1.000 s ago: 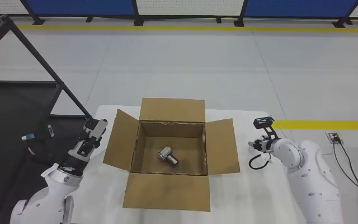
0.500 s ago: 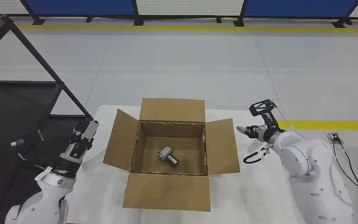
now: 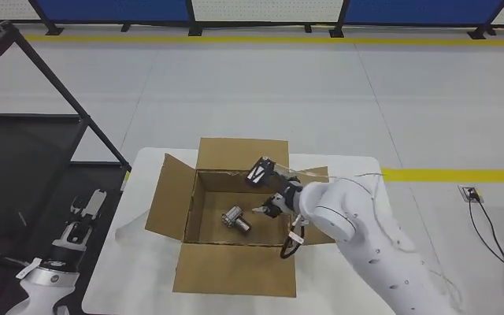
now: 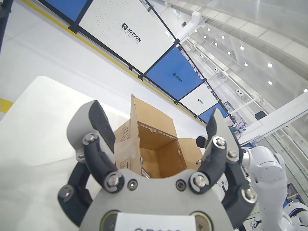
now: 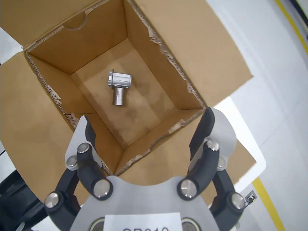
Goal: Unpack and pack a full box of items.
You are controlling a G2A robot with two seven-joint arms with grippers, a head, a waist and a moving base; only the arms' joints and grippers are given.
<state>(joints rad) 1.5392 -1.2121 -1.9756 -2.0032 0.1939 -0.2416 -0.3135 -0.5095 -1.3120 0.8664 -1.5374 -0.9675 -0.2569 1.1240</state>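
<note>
An open cardboard box stands in the middle of the white table, all flaps folded outward. On its floor lies a silver metal cylinder part on its side. My right gripper hangs open over the box's right inner side, above and beside the part, with nothing between its fingers. My left gripper is open and empty, off the table's left edge, facing the box from well to its left.
The white table has bare room to the right of the box and a narrower strip on the left. A black metal frame stands at the far left, over a dark floor area.
My right arm has swung from the table's right side to over the box's inside. My left arm has drawn back from beside the left flap to beyond the table's left edge.
</note>
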